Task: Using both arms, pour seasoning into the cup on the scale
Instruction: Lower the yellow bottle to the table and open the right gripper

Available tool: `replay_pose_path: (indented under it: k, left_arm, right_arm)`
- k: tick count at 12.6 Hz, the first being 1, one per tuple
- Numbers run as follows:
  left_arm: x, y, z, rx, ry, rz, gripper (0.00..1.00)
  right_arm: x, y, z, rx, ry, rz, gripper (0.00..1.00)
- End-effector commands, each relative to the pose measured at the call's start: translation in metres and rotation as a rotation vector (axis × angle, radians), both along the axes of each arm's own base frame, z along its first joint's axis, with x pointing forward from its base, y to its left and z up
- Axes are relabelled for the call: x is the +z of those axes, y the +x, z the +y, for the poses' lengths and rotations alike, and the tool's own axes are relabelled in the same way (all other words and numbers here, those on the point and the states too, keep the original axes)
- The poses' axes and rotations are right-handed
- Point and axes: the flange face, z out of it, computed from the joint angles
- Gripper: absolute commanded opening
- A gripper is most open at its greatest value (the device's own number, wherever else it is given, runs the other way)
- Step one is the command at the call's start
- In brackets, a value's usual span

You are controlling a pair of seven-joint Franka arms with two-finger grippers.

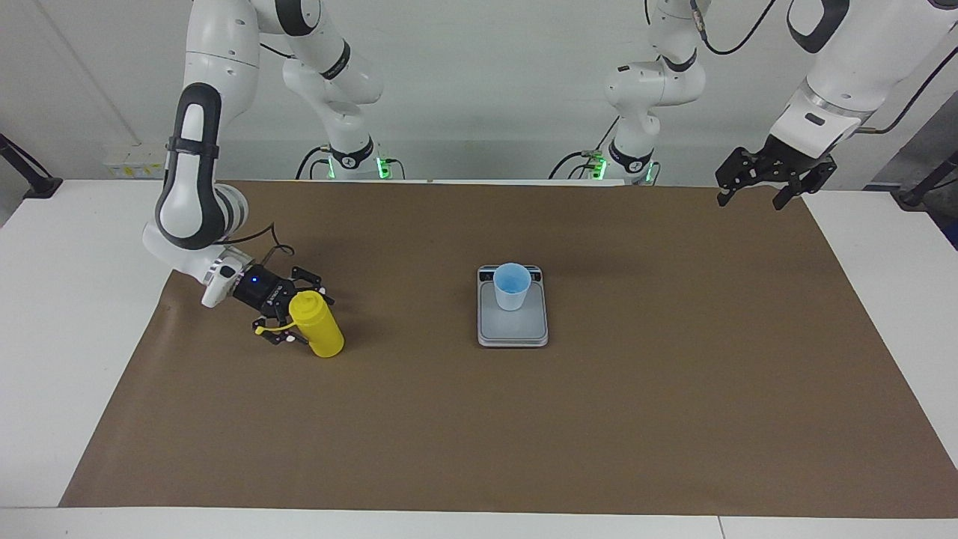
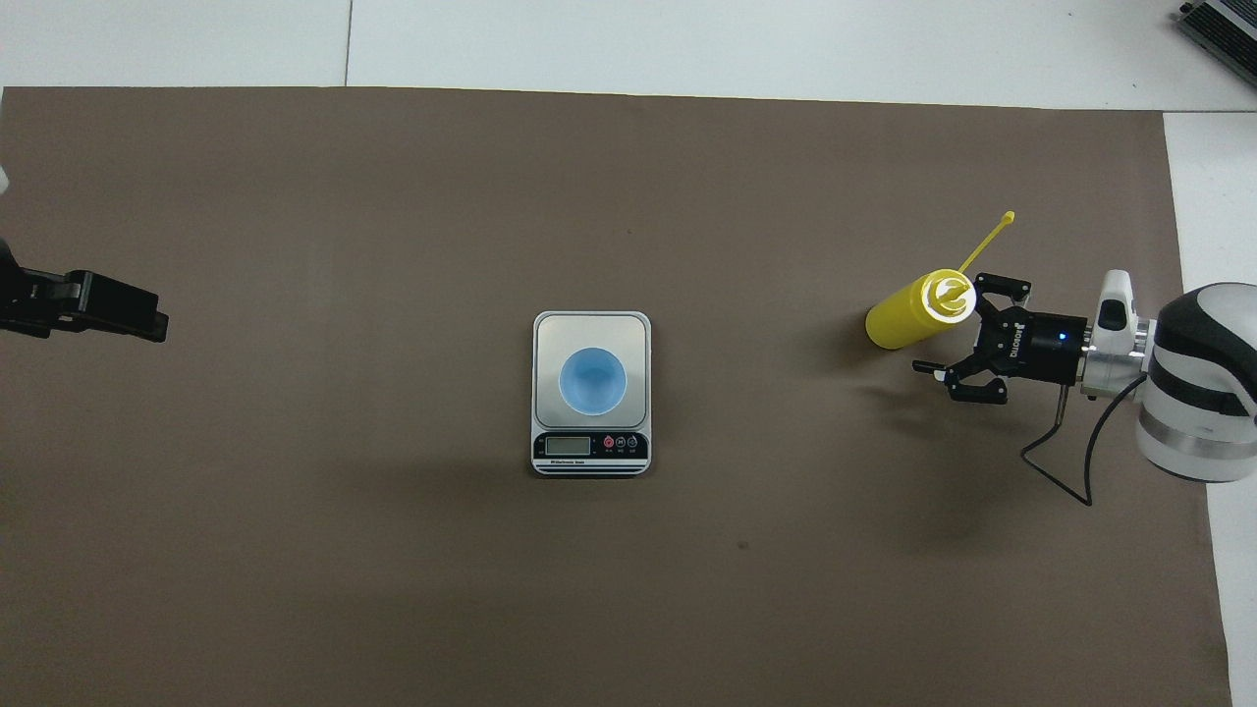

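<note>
The yellow seasoning bottle (image 1: 319,329) (image 2: 908,316) stands upright on the brown mat toward the right arm's end, its thin cap strap (image 2: 988,239) sticking out. My right gripper (image 1: 302,313) (image 2: 951,325) is low beside it, open, with its fingers spread at the level of the bottle's top and not gripping it. The pale blue cup (image 1: 512,286) (image 2: 592,380) stands on the silver scale (image 1: 513,330) (image 2: 589,329) at mid-table. My left gripper (image 1: 752,199) (image 2: 147,319) waits open, raised over the mat's edge at the left arm's end.
A brown mat (image 1: 599,419) covers most of the white table (image 1: 67,299). Two small white arm bases with green lights (image 1: 352,159) (image 1: 632,159) stand at the robots' edge. A black cable (image 2: 1056,447) loops from the right wrist.
</note>
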Motion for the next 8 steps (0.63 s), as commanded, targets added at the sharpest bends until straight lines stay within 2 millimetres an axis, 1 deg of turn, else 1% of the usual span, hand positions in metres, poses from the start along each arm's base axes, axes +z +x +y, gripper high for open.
replay_pose_path:
  k: [1, 3, 5, 7, 8]
  left_arm:
    - [0.0, -0.008, 0.004, 0.011, 0.008, 0.01, 1.0]
    - [0.0, -0.007, 0.004, 0.011, 0.008, 0.009, 1.0]
    - [0.001, -0.007, 0.004, 0.013, 0.008, 0.007, 1.0]
    - [0.001, -0.008, 0.003, 0.01, 0.008, 0.007, 1.0]
    - [0.0, -0.007, 0.004, 0.013, 0.008, 0.009, 1.0]
  right_arm:
    - [0.035, -0.003, -0.009, 0.102, -0.129, -0.042, 1.0]
    - [0.057, 0.003, -0.018, 0.165, -0.227, -0.063, 1.0]
    - [0.081, 0.011, -0.025, 0.137, -0.271, -0.051, 1.0]
    - [0.112, 0.018, -0.031, 0.123, -0.351, -0.043, 1.0]
    - [0.123, 0.02, -0.031, 0.105, -0.38, -0.024, 1.0]
